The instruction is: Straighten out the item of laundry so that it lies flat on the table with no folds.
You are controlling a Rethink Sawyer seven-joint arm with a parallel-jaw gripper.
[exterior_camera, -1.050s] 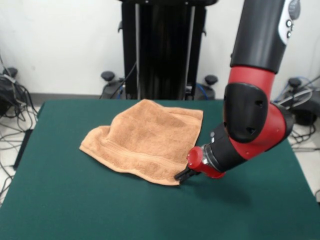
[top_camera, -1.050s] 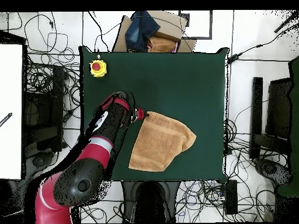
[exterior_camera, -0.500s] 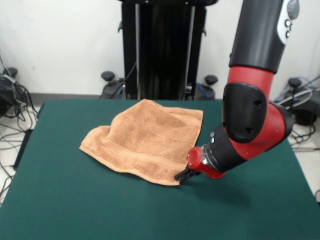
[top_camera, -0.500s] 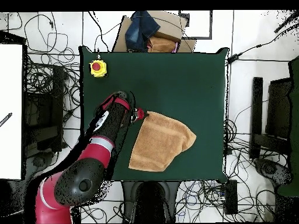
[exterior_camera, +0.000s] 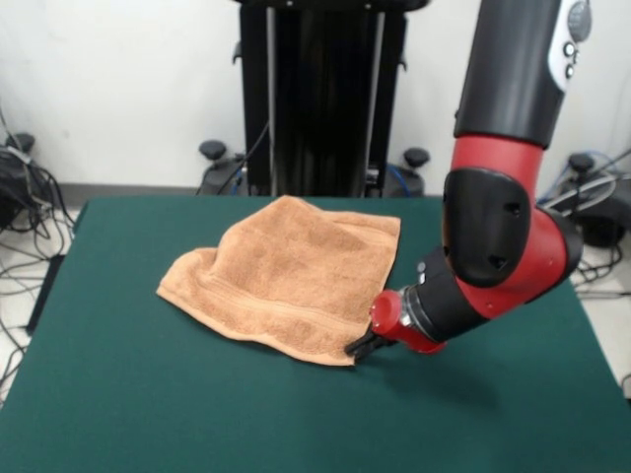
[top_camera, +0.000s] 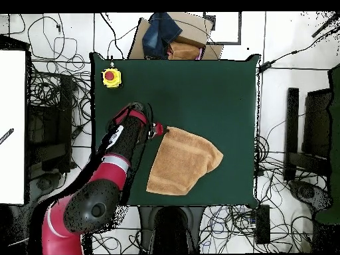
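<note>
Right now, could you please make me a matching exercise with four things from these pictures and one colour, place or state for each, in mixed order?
Things:
1. towel
2. table
3. tool
4. yellow box with red button

Descriptions:
A. dark green top
B. at the towel's near corner, low over the table
C. peach-orange, folded over, not flat
D. near a table corner, far from the towel

Pairs: 1-C, 2-A, 3-B, 4-D

1. Small black gripper [exterior_camera: 357, 345] at corner of peach-orange terry-cloth towel [exterior_camera: 286, 276]: fingers closed.
2. Red and black arm [exterior_camera: 503, 187]: cut off at top edge.
</note>
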